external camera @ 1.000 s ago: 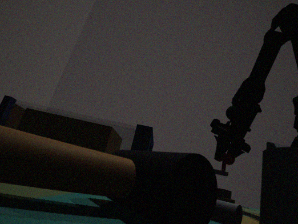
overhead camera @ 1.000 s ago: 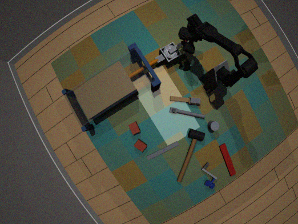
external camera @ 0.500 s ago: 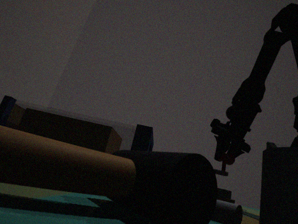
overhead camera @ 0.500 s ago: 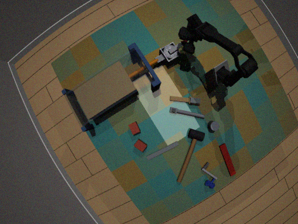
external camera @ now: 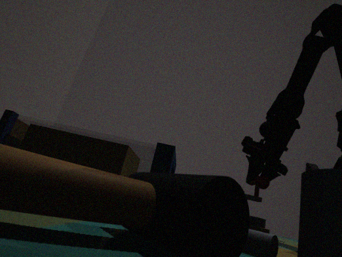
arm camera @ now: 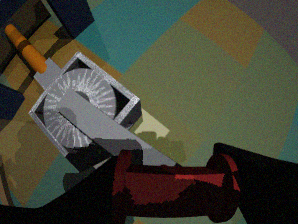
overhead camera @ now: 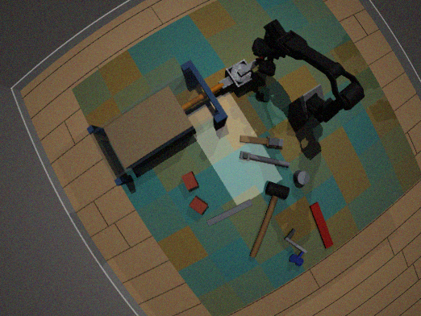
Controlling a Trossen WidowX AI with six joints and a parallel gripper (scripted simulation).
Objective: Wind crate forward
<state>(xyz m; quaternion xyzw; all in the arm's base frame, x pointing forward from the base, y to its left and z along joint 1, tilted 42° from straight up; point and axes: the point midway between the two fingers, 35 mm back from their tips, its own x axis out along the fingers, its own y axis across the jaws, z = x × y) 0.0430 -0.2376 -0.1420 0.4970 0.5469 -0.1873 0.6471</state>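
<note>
The brown crate (overhead camera: 147, 125) (external camera: 75, 149) sits flat in the guard cubby. A gap separates its front from the blue frame (overhead camera: 207, 94) (external camera: 164, 158) at the mouth. An orange strap (overhead camera: 203, 97) (arm camera: 25, 47) runs from the crate under the frame to the grey winch (overhead camera: 231, 76) (arm camera: 129, 106). The handle's flat grey arm (arm camera: 102, 120) (external camera: 255, 198) lies across the winch top, one end over the drum centre; its key is hidden. My gripper (overhead camera: 262, 60) (external camera: 259, 180) (arm camera: 168, 156) is shut on the handle's red knob (arm camera: 155, 192), beside the winch on the side away from the crate.
A mallet (overhead camera: 264, 226) (external camera: 65, 183), a wooden-handled tool (overhead camera: 254, 139), a grey wrench-like bar (overhead camera: 264, 159), a grey cylinder (overhead camera: 302, 178), a red bar (overhead camera: 321, 226), a flat grey bar (overhead camera: 230, 212) and two red blocks (overhead camera: 189, 181) (overhead camera: 198, 205) lie on the bench.
</note>
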